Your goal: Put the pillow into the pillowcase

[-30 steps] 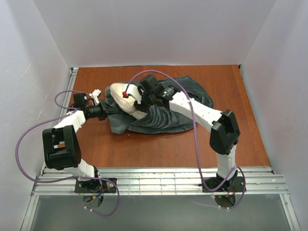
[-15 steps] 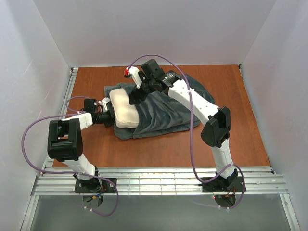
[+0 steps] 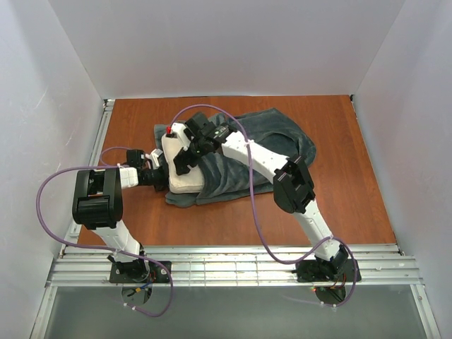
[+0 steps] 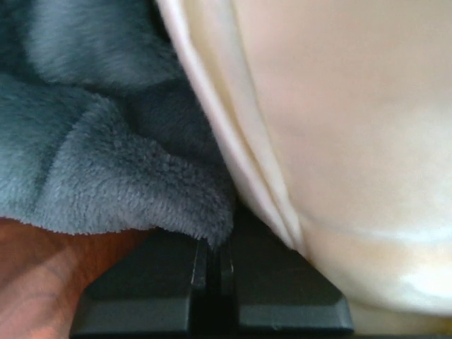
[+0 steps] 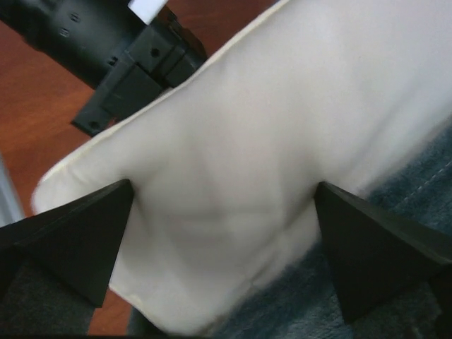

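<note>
Over pillow (image 3: 185,181), R hand (image 5: 222,185) now wide & lower; L hand (image 4: 212,248) tight on pillowcase (image 3: 277,127) edge.

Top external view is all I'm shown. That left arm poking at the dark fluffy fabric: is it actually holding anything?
Observer: Its wrist camera shows the left fingers shut, an edge of the dark grey-teal plush sack pinched in their seam.
Operator: And the other arm?
Observer: The right fingers are spread wide, their tips against the plump cream-white cushion.
Operator: Any picture on it?
Observer: None on the part the wrist views show; it is plain cream there.
</note>
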Available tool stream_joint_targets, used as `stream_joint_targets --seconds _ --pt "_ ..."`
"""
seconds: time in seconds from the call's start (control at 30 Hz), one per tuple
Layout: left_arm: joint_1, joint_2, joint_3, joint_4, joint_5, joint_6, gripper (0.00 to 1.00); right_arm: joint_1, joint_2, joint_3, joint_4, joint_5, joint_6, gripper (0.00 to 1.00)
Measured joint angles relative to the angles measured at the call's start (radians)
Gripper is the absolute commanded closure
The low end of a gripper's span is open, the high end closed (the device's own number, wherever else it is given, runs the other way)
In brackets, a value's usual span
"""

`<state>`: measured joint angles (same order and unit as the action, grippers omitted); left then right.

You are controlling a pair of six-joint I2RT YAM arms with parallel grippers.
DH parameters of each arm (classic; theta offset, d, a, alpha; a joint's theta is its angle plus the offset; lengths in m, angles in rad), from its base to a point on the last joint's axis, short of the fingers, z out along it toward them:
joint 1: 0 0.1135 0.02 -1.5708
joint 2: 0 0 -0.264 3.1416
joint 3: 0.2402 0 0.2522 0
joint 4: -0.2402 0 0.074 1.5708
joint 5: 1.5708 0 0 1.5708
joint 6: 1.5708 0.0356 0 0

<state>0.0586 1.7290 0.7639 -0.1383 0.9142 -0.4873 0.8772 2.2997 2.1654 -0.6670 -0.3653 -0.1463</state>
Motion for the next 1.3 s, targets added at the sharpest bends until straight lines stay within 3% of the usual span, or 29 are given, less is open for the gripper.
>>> stream_joint_targets --seconds 0.07,0.2,0.4,0.67,0.83,0.87,0.97,1.1,1.2,1.3 --pt "0.0 0.001 -0.008 0.005 -0.019 -0.007 1.0 0.02 0.018 -0.001 0.004 0.062 -0.024 0.22" --pt "0.001 -0.003 -0.042 0.012 -0.055 -0.014 1.0 0.062 0.025 -0.038 0.019 0.221 -0.089 0.56" --pt "0.018 -0.043 -0.099 0.021 -0.068 -0.037 1.0 0.088 -0.013 -0.27 0.2 0.433 -0.26 0.67" --pt "0.083 -0.198 -0.16 -0.016 0.014 -0.009 1.0 0.037 -0.125 -0.494 0.457 0.55 -0.484 0.68" --pt "0.048 -0.269 -0.168 -0.018 0.042 0.01 1.0 0.029 -0.242 -0.573 0.404 0.535 -0.515 0.46" --pt "0.043 -0.267 -0.168 -0.024 0.048 0.011 0.94 0.044 -0.267 -0.572 0.356 0.52 -0.51 0.39" --pt "0.045 -0.262 -0.168 -0.048 0.07 0.025 0.63 0.089 -0.287 -0.458 0.146 0.427 -0.476 0.34" --pt "0.058 -0.263 -0.159 -0.081 0.081 0.044 0.51 0.073 -0.241 -0.168 -0.09 0.332 -0.396 0.38" --pt "0.065 -0.275 -0.148 -0.113 0.082 0.066 0.47 0.017 -0.198 0.004 -0.132 0.347 -0.329 0.4" --pt "0.093 -0.329 -0.147 -0.143 0.08 0.071 0.46 -0.027 -0.15 0.06 -0.132 0.398 -0.292 0.38"
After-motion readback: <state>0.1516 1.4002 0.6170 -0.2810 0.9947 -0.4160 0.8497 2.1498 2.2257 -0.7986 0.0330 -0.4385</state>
